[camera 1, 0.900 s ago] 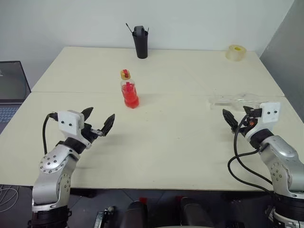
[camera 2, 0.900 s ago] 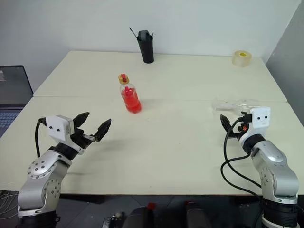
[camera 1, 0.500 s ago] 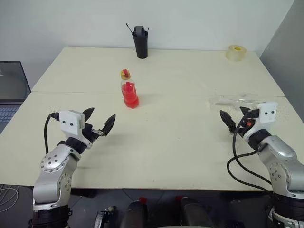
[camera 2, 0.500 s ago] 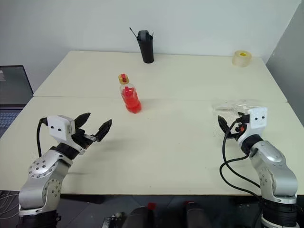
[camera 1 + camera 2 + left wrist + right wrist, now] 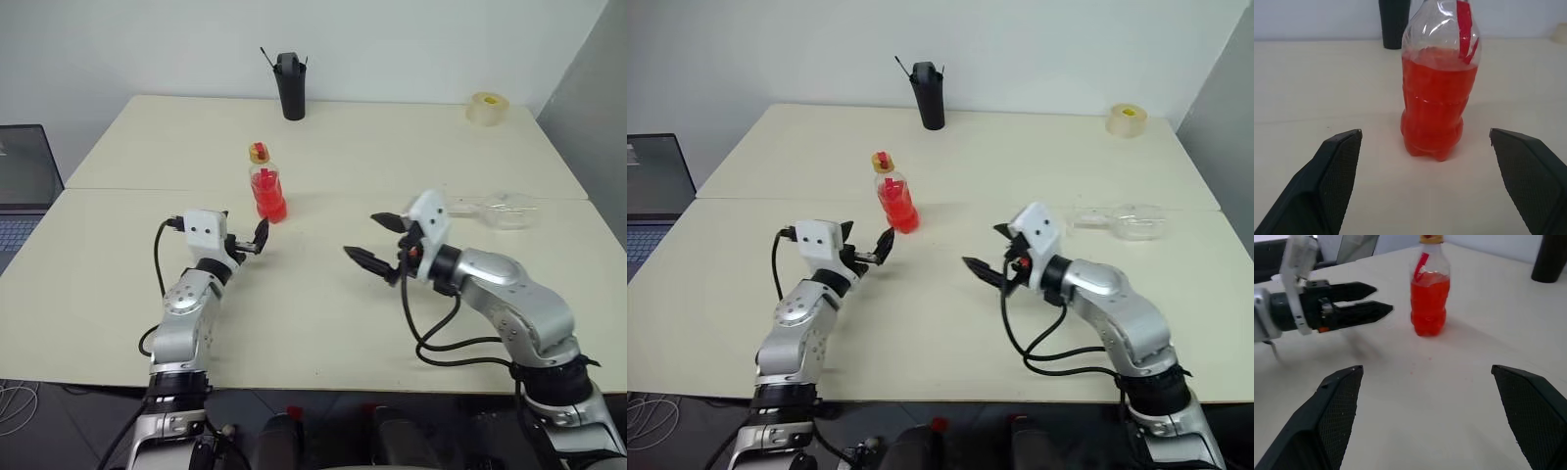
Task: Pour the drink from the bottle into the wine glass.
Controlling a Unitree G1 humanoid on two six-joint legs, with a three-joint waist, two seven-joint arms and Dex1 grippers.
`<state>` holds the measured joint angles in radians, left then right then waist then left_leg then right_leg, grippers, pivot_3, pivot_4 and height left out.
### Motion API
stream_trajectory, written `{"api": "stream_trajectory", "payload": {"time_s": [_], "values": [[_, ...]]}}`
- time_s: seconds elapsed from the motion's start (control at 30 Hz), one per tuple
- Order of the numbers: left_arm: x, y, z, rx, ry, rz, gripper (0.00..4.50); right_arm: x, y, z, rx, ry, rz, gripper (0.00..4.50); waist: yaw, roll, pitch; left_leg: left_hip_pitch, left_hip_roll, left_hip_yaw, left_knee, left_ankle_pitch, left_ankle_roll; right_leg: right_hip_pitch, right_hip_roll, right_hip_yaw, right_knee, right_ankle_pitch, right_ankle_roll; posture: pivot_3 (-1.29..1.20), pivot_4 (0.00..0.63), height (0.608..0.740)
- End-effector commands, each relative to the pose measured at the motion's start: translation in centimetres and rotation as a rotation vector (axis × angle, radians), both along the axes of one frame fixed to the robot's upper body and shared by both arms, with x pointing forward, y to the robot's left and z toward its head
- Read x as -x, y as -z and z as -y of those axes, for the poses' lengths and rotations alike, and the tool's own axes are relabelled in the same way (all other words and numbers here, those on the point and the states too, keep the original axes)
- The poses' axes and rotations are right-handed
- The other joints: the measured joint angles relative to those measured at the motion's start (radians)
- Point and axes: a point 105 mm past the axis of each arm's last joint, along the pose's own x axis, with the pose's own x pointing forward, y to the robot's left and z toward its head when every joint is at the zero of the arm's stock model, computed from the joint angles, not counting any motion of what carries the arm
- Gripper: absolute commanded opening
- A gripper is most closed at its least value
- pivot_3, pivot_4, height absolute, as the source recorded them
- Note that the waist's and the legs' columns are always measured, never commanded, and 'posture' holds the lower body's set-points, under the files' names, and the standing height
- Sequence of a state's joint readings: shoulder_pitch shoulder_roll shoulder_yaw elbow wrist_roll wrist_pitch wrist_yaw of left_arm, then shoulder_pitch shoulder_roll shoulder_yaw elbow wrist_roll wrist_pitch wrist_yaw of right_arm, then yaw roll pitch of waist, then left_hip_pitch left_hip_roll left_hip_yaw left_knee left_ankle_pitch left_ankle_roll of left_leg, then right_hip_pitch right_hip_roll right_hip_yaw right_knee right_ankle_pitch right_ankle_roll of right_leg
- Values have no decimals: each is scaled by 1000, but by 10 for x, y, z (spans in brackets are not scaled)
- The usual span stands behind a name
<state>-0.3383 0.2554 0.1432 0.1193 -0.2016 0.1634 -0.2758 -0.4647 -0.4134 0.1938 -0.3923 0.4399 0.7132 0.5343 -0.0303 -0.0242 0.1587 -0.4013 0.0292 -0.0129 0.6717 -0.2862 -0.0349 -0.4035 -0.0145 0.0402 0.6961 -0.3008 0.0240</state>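
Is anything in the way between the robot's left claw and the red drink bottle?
No, nothing visible. The open left gripper faces the bottle with only bare table between them. The wine glass lies on its side, off to the robot's right.

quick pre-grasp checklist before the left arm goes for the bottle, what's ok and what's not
1. Bottle upright on the table: ok.
2. Cap on the bottle: ok for grasping, not ok for pouring; it has to come off first.
3. Left end effector open and lined up: ok; in the left wrist view the bottle stands between its two fingers, not yet touched.
4. Right end effector open and holding nothing: ok.
5. Wine glass upright and ready to receive: not ok; it lies on its side near the table's right edge.
6. Drink level: ok, it fills the body to below the shoulder.
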Motion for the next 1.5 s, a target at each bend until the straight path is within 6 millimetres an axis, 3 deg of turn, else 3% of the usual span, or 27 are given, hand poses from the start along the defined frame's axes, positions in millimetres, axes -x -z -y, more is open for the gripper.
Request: {"api": "stream_trajectory", "payload": {"time_s": [0.03, 0.37, 0.97, 1.5], "values": [[-9, -12, 1, 5, -18, 66, 4477, 1, -12, -15, -8, -40, 55, 4500, 1, 0, 0, 0, 0, 0, 0, 0, 0, 0, 0, 0, 0, 0, 0, 0, 150, 740], [-39, -15, 19, 24, -31, 113, 4477, 10, -14, -39, -26, -96, 77, 4500, 1, 0, 0, -2, -1, -1, 3, 0, 0, 0, -2, -3, 0, 0, 0, 0, 150, 740], [-71, -24, 28, 34, -51, 115, 4477, 7, -15, -36, -24, -55, 95, 4500, 1, 0, 0, -2, -2, -2, 4, 0, 0, -1, 0, -5, 1, 0, 0, 0, 150, 740], [-99, -51, 40, 31, -21, 65, 4477, -1, -12, -26, -37, 10, 90, 4500, 0, 0, 0, -4, -3, -2, 4, 0, 0, -1, 0, -7, 0, 0, 0, 0, 150, 740]]}}
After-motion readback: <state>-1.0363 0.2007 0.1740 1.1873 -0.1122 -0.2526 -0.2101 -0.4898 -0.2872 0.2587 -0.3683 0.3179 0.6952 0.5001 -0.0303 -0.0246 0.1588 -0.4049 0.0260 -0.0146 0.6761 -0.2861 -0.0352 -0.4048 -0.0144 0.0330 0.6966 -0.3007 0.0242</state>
